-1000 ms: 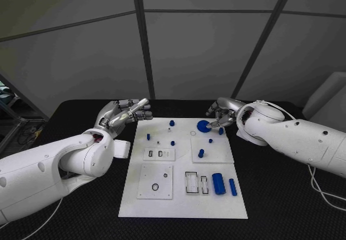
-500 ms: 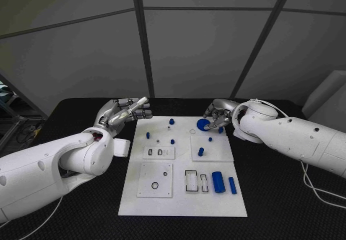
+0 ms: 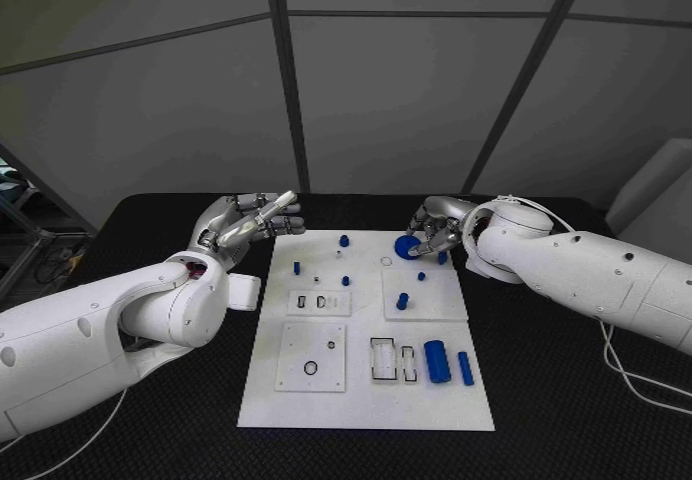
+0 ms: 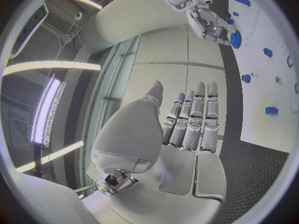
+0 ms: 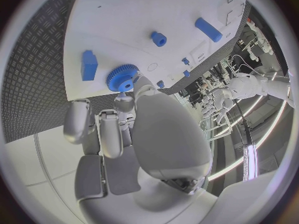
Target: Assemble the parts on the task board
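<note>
A blue toothed gear (image 3: pixel 408 247) rests between the parted fingertips of my right hand (image 3: pixel 437 228), on the far right part of the white task board (image 3: pixel 368 405). The right wrist view has the gear (image 5: pixel 122 77) at the fingertips (image 5: pixel 127 100), on the board (image 5: pixel 124 20) and next to a blue block (image 5: pixel 89 65). My left hand (image 3: pixel 250 224) hovers beside the board's far left corner, fingers stretched out straight and holding nothing. From the left wrist, that hand (image 4: pixel 190 122) faces the board (image 4: pixel 268 89), with the right hand (image 4: pixel 204 16) and gear (image 4: pixel 235 39) beyond.
Small blue pegs (image 3: pixel 345 242) stand on the board's far half, and another peg (image 3: pixel 402 302) stands on the right mid plate. A thick blue cylinder (image 3: pixel 436 362) and a thin one (image 3: pixel 464 365) lie near the front right. Black table (image 3: pixel 577 400) surrounds the board.
The gear has stayed where it was on the board. The left hand has stayed nearly where it was.
</note>
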You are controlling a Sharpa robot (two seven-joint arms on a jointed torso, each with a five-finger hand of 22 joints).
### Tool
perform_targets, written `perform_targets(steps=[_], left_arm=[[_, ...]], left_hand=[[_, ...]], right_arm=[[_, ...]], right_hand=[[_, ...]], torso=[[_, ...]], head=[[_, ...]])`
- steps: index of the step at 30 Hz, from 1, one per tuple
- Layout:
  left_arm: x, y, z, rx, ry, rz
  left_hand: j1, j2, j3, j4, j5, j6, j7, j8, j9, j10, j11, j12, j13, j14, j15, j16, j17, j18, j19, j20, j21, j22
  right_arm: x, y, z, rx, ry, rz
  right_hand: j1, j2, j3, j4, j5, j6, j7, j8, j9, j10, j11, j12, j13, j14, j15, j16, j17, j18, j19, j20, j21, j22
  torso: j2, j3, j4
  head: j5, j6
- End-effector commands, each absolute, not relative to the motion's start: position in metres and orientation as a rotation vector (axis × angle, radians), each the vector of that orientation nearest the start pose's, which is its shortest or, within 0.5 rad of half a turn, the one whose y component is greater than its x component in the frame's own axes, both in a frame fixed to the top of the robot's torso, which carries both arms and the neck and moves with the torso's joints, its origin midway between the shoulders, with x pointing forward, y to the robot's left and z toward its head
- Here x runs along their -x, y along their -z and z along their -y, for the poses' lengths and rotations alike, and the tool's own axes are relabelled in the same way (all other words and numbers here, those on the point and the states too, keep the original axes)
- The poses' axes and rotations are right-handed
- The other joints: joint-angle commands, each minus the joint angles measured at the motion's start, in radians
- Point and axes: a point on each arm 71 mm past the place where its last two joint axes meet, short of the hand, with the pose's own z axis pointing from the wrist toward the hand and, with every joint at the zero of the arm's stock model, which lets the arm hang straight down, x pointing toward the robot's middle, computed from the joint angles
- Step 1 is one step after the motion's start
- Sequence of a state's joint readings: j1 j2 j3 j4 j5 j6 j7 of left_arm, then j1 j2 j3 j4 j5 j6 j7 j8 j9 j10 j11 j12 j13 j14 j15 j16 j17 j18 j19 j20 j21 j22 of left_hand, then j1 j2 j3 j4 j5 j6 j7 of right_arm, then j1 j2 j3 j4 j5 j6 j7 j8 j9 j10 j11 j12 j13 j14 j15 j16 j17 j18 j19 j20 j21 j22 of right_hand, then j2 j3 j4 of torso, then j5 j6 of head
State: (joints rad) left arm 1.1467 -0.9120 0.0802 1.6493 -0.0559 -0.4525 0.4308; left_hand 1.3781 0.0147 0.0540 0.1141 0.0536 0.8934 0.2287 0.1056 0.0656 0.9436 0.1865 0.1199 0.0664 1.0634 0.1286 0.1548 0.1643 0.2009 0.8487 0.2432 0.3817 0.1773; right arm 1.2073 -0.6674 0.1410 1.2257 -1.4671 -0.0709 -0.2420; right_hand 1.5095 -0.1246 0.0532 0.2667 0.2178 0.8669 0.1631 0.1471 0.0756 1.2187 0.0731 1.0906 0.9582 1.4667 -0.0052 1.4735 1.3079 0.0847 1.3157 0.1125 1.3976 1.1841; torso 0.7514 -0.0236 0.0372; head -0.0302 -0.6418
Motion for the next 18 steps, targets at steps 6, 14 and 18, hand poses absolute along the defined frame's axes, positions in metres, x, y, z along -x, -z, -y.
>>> perform_targets(steps=[6, 14, 18], left_arm=[[-0.4745, 0.1438, -0.2148, 1.058, 1.548, -1.258], [-0.4748, 0.144, -0.2149, 1.059, 1.548, -1.259], [-0.4749, 0.1441, -0.2145, 1.059, 1.548, -1.259]], left_hand=[[0.003, 0.006, -0.002, -0.006, 0.001, -0.004, 0.01, -0.006, 0.0, 0.003, 0.003, -0.005, 0.0, 0.0, 0.01, -0.003, 0.001, -0.02, 0.001, 0.002, 0.002, -0.001], [0.003, 0.006, -0.002, -0.006, 0.001, -0.004, 0.01, -0.006, 0.0, 0.003, 0.003, -0.005, 0.0, 0.0, 0.01, -0.003, 0.001, -0.02, 0.001, 0.002, 0.002, -0.001], [0.003, 0.006, -0.002, -0.006, 0.001, -0.004, 0.01, -0.006, 0.0, 0.003, 0.003, -0.005, 0.0, 0.0, 0.01, -0.003, 0.001, -0.02, 0.001, 0.002, 0.002, -0.001]], right_arm=[[-0.5613, 0.1549, 0.2087, 0.027, -0.41, -1.786], [-0.5626, 0.1562, 0.2067, 0.044, -0.399, -1.79], [-0.5624, 0.1566, 0.2032, 0.055, -0.402, -1.794]], right_hand=[[0.009, 0.005, 0.007, -0.004, 0.006, 0.008, 0.0, 0.005, 0.001, 0.01, 0.001, 0.009, 0.009, 0.067, 0.004, 0.007, 0.066, -0.006, 0.008, -0.003, 0.007, 0.004], [0.011, 0.006, 0.008, -0.007, 0.007, 0.008, 0.0, 0.005, 0.001, 0.01, 0.0, 0.012, 0.012, 0.067, 0.004, 0.008, 0.067, -0.006, 0.009, -0.003, 0.008, 0.005], [0.013, 0.011, 0.01, -0.012, 0.007, 0.019, -0.001, 0.012, 0.002, 0.017, 0.0, 0.027, 0.029, 0.068, 0.004, 0.009, 0.07, -0.007, 0.01, -0.003, 0.009, 0.007]], torso=[[0.0, 0.0008, 0.0003], [0.0, 0.0008, -0.0006], [0.0, 0.0009, -0.0007]], head=[[0.0, -0.002], [-0.001, -0.006], [-0.001, -0.007]])
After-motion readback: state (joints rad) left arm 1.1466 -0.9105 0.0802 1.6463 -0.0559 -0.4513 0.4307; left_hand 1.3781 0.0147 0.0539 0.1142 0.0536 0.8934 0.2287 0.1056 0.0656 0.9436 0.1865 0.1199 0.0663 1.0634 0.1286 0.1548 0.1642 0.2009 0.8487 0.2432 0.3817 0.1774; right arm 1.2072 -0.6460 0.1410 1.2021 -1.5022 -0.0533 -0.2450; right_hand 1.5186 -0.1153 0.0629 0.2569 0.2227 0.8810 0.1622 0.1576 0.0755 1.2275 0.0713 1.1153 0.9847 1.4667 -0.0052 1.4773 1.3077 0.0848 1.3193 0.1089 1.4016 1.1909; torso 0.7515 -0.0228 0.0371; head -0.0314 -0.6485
